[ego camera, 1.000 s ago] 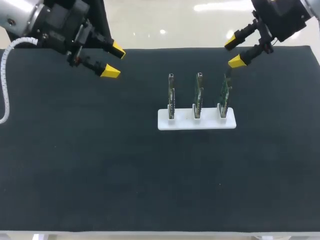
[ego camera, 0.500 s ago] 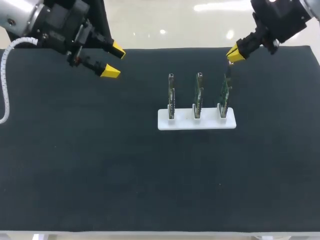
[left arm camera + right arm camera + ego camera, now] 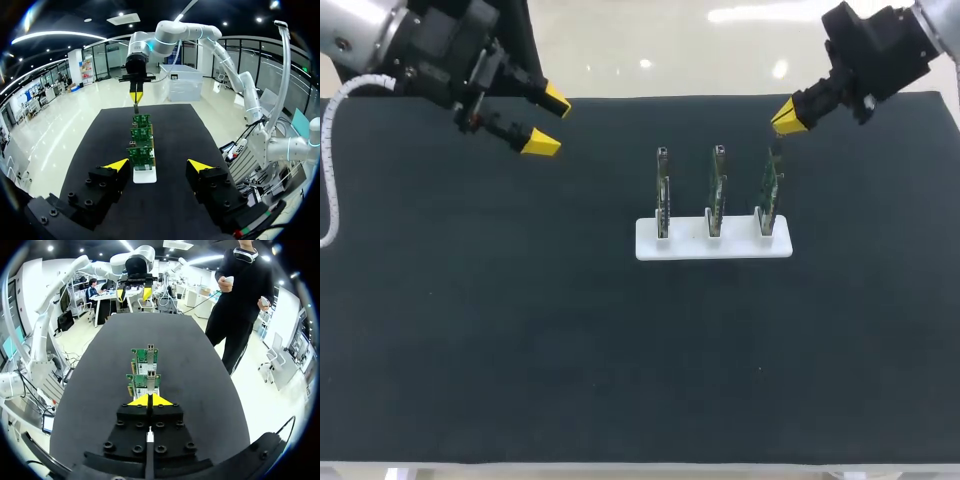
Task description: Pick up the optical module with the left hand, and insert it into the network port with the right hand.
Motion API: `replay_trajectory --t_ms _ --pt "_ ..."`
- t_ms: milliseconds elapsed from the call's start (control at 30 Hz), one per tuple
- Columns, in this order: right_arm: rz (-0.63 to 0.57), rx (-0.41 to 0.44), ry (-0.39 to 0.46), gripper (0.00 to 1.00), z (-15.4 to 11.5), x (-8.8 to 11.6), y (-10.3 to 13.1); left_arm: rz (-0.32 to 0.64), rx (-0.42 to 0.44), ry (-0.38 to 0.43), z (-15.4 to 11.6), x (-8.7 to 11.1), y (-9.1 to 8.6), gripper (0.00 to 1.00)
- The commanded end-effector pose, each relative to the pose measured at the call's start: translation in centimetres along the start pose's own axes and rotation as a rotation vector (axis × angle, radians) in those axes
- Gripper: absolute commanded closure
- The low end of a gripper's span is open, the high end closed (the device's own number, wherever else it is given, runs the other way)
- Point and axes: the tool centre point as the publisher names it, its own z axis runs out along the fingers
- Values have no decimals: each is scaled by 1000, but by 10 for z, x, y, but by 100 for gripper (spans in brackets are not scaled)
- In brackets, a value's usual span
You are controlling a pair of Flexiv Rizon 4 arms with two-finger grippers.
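Three boards: upright in white holder, optical modules on top.
Right gripper: tips pinched together, just over the 3 o'clock board.
Left gripper: wide open, 10 o'clock of holder, well clear.

Head overhead; wrist views face each other along rack.

We log three boards side by side in a holder on the table, right gripper over the rightmost.
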Motion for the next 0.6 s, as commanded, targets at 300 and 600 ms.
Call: replay_trajectory --t_ms 300,600 --pt "-14 6 -28 100 11 14 0 -1 2 3 0 0 1 0" --pt "-24 10 -44 100 18 20 -1 -1 2 3 0 0 1 0"
